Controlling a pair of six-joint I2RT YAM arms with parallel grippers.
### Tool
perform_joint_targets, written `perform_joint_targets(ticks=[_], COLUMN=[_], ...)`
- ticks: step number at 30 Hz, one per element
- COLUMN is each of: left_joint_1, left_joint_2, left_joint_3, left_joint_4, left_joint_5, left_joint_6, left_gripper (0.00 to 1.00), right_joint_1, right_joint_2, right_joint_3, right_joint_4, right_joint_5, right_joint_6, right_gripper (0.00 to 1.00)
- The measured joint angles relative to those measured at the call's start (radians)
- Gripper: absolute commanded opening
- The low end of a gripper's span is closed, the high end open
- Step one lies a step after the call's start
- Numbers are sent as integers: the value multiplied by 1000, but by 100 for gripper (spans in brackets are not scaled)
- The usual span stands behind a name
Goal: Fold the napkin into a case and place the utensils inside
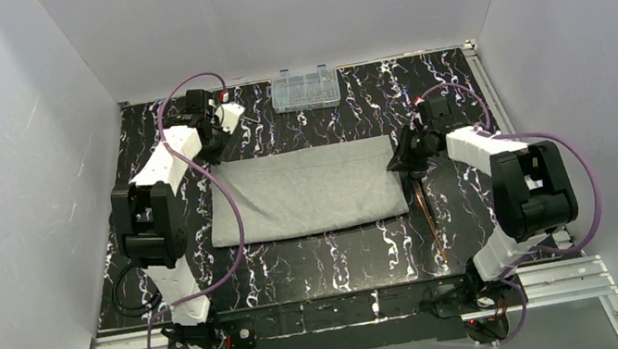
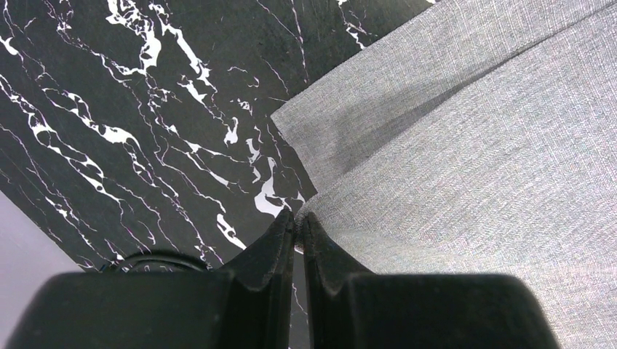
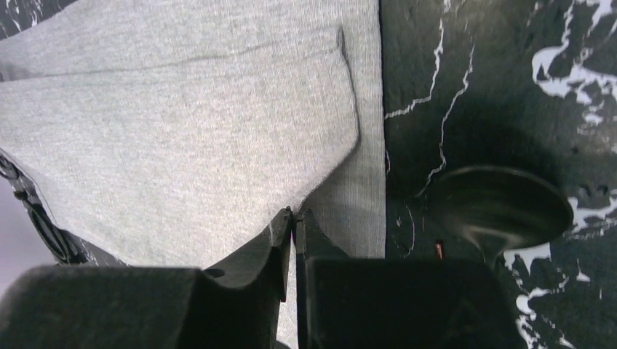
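Light-grey square cloth napkin point(image 1: 308, 191) lay folded mid-table on the black marbled tabletop point(image 1: 328, 260). The left gripper point(image 2: 297, 222) and right gripper point(image 3: 292, 217) were each pinched shut on its top layer's edge. Soft, light, floppy stuff, so the outer edges looked the best hold.

The white-and-black left arm point(image 1: 159, 165) stretched forward, elbow raised, its black two-finger left gripper point(image 2: 297, 218) pinched on a corner of the light-grey cloth napkin point(image 2: 466, 167). The matching right arm point(image 1: 474, 146) angled inward, its right gripper point(image 3: 293, 214) likewise clamped on cloth.

claw point(image 3: 295, 225) pinching napkin point(image 3: 182, 145) edge, likely spoon point(image 3: 502, 207) beside
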Motion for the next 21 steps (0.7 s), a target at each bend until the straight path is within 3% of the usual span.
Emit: perform_joint_targets(ticks=[2,6,12,21], left_joint_1=[0,0,0,1], left_joint_2=[0,0,0,-12], left_joint_3=[1,1,5,100], left_joint_4=[0,0,-2,31], left_joint_5=[0,0,-1,-16], left_joint_6=[-1,-1,-3,-51], left_gripper=[0,0,0,0], right_joint_1=[0,0,0,0], right_joint_2=[24,74,51,-185], right_joint_3=[14,18,18,79], right_joint_4=[12,27,31,92], right_joint_5=[-1,0,-7,-27], right_joint_6=[0,9,19,10], right_gripper=[16,2,1,1])
